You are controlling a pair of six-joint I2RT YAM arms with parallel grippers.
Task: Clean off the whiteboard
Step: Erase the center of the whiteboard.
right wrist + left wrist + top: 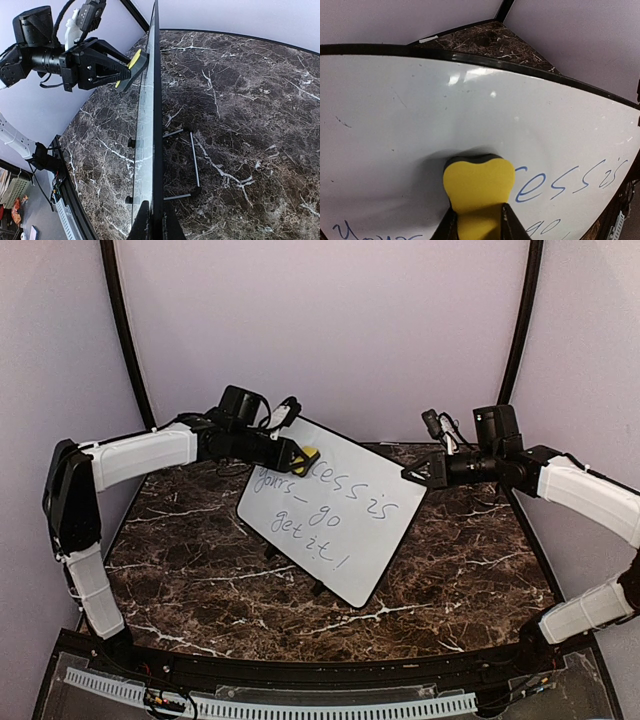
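The left gripper is pinching a yellow eraser and is holding it tilted against the whiteboard, at its far left part, just left of the blue writing. The right gripper is clamping the far right edge of the board with its fingers pressed together on it. The board is standing slanted in the middle of the table. Both forearms are reaching inward, nearly level, each one from its own side
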